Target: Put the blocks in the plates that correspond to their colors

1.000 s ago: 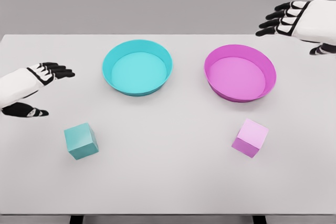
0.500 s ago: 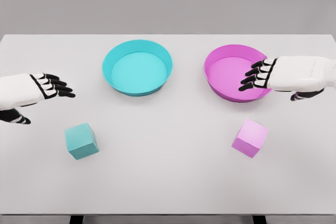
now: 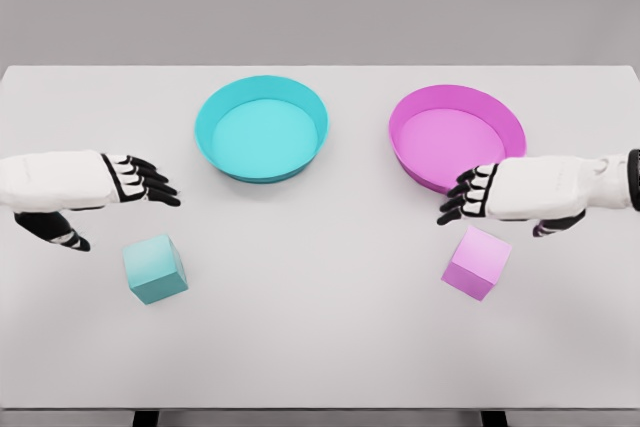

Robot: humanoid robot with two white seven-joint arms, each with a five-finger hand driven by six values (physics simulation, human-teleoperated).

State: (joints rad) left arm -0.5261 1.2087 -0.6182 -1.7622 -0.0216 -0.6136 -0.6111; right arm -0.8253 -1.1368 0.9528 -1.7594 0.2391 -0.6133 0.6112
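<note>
Your left hand (image 3: 120, 182) is pushing further in from the left than a moment ago, fingers stretched out and holding nothing; the teal block (image 3: 155, 268) is sitting on the table (image 3: 320, 347) just below its fingertips, and the teal plate (image 3: 262, 128) is lying well beyond them. Your right hand (image 3: 500, 194) is dropping down off the pink plate (image 3: 457, 137), which is now just behind its knuckles. Its fingers are loosely spread, gripping nothing, and the pink block (image 3: 477, 262) is waiting right beneath it. Both blocks remain untouched, so you are probably lining up both grasps.
</note>
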